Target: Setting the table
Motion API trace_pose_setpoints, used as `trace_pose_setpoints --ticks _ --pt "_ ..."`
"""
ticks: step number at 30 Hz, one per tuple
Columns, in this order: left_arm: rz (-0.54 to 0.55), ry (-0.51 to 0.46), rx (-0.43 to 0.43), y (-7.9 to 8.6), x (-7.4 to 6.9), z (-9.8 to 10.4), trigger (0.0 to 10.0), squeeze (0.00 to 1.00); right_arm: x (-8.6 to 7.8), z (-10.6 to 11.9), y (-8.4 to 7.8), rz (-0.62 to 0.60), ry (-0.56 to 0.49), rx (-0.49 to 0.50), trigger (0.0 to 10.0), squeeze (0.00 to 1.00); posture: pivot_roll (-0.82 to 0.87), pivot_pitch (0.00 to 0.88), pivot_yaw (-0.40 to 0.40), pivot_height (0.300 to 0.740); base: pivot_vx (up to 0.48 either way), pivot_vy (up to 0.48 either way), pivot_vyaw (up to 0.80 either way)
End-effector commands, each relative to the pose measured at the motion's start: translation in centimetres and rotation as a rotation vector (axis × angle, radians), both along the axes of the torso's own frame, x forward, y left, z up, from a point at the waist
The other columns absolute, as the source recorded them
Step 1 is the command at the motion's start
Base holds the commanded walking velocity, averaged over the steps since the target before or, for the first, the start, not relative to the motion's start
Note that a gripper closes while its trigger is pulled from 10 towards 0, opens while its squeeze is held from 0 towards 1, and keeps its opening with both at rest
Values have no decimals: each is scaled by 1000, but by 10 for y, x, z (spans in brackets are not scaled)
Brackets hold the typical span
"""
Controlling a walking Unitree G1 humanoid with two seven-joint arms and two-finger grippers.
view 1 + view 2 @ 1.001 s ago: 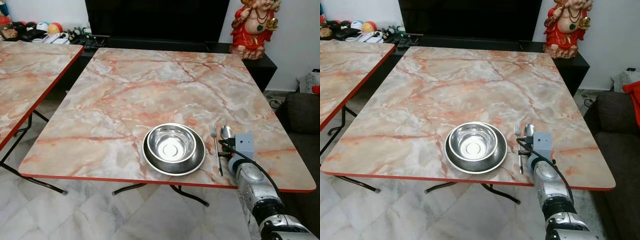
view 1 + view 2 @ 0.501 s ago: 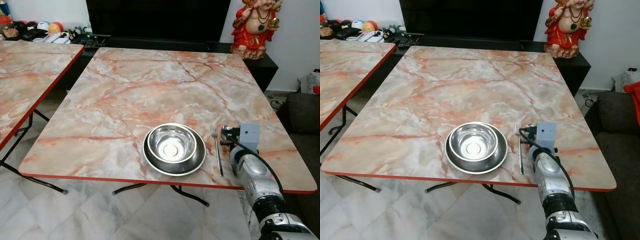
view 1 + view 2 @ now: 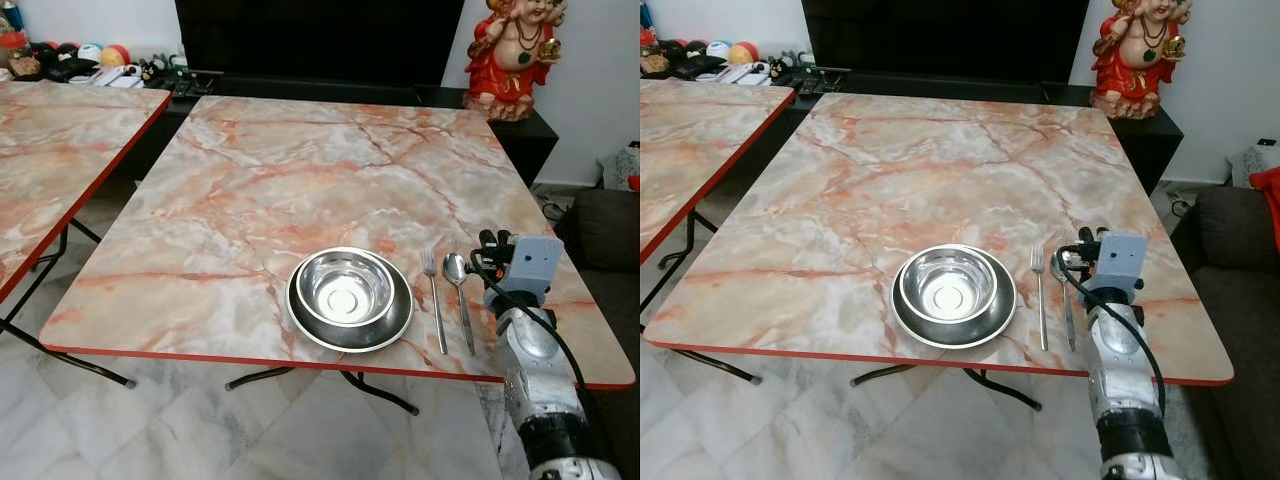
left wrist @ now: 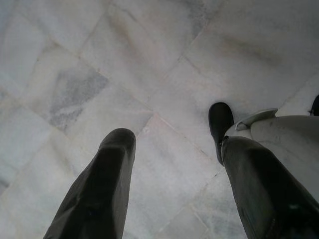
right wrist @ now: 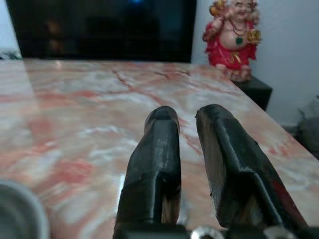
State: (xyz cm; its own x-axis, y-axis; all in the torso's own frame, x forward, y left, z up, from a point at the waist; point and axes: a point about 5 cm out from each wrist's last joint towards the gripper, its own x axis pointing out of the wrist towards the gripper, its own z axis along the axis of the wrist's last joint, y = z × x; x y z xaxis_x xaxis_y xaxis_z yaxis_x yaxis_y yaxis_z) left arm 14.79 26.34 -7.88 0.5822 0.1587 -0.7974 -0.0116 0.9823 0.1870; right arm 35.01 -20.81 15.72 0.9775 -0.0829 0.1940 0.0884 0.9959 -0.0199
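bowl [image 3: 343, 285] on plate [image 3: 303, 316] | fork [image 3: 433, 297] right of plate | spoon [image 3: 459, 288] right of fork

**Place setting laid near the table's front edge**

You see a steel bowl [image 3: 343, 285] nested in a plate [image 3: 349, 322] on the marble table [image 3: 300, 170]. Just right lie a fork [image 3: 433, 297] and spoon [image 3: 459, 292], side by side. Your right gripper [image 3: 487, 243] hovers beside the spoon.

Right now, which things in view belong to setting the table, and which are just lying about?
Belongs to the job:
round steel bowl
dark round plate under it
steel fork
steel spoon

Lying about:
red laughing statue
coloured clutter on the far shelf
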Motion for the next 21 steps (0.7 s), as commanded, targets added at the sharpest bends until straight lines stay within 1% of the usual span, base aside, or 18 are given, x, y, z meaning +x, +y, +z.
trace_pose_setpoints --ticks 1,2,5,7,9,12,14,18,21 --pt "8 50 -4 0 -12 -5 10000 0 -4 3 1 10 -31 2 10000 0 76 27 -33 740 0 0 0" --pt "10 50 -5 0 -12 -5 10000 0 -5 3 1 6 -33 1 10000 0 74 21 -33 740 0 0 0" --pt "15 54 -6 1 -14 -6 10000 0 -9 1 1 -9 -40 44 10000 0 72 18 -31 740 0 0 0" --pt "16 56 -5 3 -16 -5 10000 0 -10 1 3 -1 -48 44 10000 0 74 16 -31 740 0 247 0" --pt "22 64 1 10 -22 -5 10000 0 -10 4 10 19 -63 52 10000 0 78 11 -28 740 0 480 0" --pt "24 67 4 14 -25 -4 10000 0 -10 5 12 23 -67 58 10000 0 79 9 -27 740 0 480 0" --pt "27 73 10 19 -29 -3 10000 0 -10 8 16 36 -79 57 10000 0 79 4 -26 740 0 480 0" --pt "18 60 6 16 -26 -3 10000 0 -11 9 18 45 -89 59 10000 0 81 1 -25 740 0 480 0" --pt "4 47 1 11 -21 -3 10000 0 -12 9 22 55 -93 61 10000 0 80 0 -25 740 0 480 0"
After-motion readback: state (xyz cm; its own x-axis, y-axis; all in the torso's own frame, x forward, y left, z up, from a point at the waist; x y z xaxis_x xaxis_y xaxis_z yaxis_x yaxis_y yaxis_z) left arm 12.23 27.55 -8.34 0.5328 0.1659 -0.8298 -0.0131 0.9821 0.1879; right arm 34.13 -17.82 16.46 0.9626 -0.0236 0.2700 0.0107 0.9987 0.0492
